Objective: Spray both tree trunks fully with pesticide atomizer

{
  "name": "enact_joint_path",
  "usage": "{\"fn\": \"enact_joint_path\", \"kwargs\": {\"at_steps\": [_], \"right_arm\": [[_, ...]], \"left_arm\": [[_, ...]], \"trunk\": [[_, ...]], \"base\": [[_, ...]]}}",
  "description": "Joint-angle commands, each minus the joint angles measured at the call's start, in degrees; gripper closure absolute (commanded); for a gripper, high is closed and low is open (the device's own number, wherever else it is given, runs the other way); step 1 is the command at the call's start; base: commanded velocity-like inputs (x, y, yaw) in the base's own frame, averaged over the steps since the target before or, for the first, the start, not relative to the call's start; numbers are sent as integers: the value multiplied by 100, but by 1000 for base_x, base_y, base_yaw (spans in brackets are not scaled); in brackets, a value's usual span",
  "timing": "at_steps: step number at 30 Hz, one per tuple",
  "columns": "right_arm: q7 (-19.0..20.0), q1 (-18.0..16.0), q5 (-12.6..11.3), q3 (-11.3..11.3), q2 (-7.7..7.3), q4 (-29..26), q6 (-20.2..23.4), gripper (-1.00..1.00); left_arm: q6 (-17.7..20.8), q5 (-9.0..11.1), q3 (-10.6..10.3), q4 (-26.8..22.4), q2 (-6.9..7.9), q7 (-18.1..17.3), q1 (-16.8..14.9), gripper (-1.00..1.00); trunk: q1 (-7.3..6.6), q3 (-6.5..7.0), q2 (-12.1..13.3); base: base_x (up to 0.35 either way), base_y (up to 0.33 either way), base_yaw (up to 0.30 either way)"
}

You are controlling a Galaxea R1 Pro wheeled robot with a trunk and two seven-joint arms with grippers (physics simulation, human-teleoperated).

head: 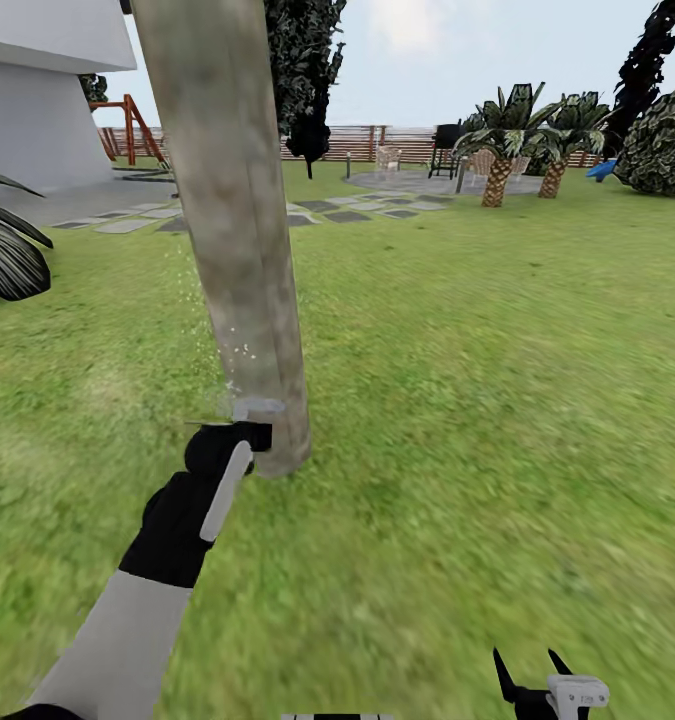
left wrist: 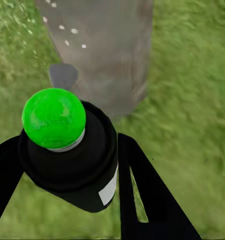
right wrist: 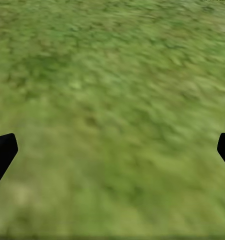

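A thick mottled grey-beige tree trunk (head: 239, 230) rises from the grass just ahead of me. My left gripper (head: 241, 428) is at its base, almost touching it. In the left wrist view the left gripper (left wrist: 67, 147) is shut on the pesticide atomizer (left wrist: 72, 160), a black bottle with a bright green top and a white label. The tree trunk (left wrist: 107, 55) stands right beyond it, with small white specks (left wrist: 67, 35) on its bark. My right gripper (head: 527, 668) hangs low at the picture's bottom right, open and holding nothing. In the right wrist view the right gripper (right wrist: 112, 150) is over bare grass.
A white house (head: 47, 90) and grey stepping stones (head: 127, 225) lie at the far left. A dark broad-leaved plant (head: 7, 250) sits at the left edge. Far back are a wooden fence (head: 377, 140), palms (head: 502, 150), a round bush (head: 667, 140) and a dark-leaved tree (head: 307, 70). Open lawn (head: 497, 400) spreads right.
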Motion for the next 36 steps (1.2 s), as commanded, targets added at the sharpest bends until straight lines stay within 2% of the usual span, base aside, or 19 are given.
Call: {"fn": "enact_joint_path", "kwargs": {"at_steps": [1, 3, 5, 7, 9, 10, 12, 14, 19, 22, 26, 28, 29, 33, 36], "right_arm": [[0, 0, 0, 0, -2, -1, 0, -100], [0, 0, 0, 0, 0, -1, 0, -100], [0, 0, 0, 0, 0, -2, 0, -100], [0, 0, 0, 0, 0, -2, 0, -100], [0, 0, 0, 0, 0, -2, 0, -100], [0, 0, 0, 0, 0, -2, 0, -100], [0, 0, 0, 0, 0, -2, 0, -100], [0, 0, 0, 0, 0, -2, 0, -100], [0, 0, 0, 0, 0, -2, 0, -100], [0, 0, 0, 0, 0, -2, 0, -100], [0, 0, 0, 0, 0, -2, 0, -100], [0, 0, 0, 0, 0, -2, 0, -100], [0, 0, 0, 0, 0, -2, 0, -100], [0, 0, 0, 0, 0, -2, 0, -100], [0, 0, 0, 0, -3, -2, 0, -100]], "left_arm": [[34, -106, -202, 49, -95, 0, -7, 100], [54, -99, -358, 90, -161, -9, -12, 100], [66, -110, -254, 140, -75, -18, -11, 100], [75, -105, 21, 187, 163, -79, -12, 100], [113, -124, 179, 215, 402, -450, -53, 100], [120, -132, 196, 266, 424, -514, -74, 100], [123, -139, 193, 327, 389, -544, -89, 100], [126, -140, 165, 367, 230, -552, -95, 100], [126, -169, 188, 963, 318, -543, -84, 100], [119, -175, 156, 1220, 287, -541, -85, 100], [123, -169, 103, 1228, 74, -533, -220, 100], [122, -179, -37, 1228, 24, -526, -241, 100], [118, -191, -59, 1218, 51, -519, -248, 100], [123, -192, 101, 1115, 351, -523, -274, 100], [124, -189, 124, 1054, 457, -515, -302, 100]], "trunk": [[0, 0, 0], [0, 0, 0], [0, 0, 0], [0, 0, 0], [0, 0, 0], [0, 0, 0], [0, 0, 0], [0, 0, 0], [0, 0, 0], [0, 0, 0], [0, 0, 0], [0, 0, 0], [0, 0, 0], [0, 0, 0], [0, 0, 0]], "base": [[0, 0, 0], [0, 0, 0], [0, 0, 0], [0, 0, 0], [0, 0, 0], [0, 0, 0], [0, 0, 0], [0, 0, 0], [0, 0, 0], [0, 0, 0], [0, 0, 0], [0, 0, 0], [0, 0, 0], [0, 0, 0], [0, 0, 0]]}}
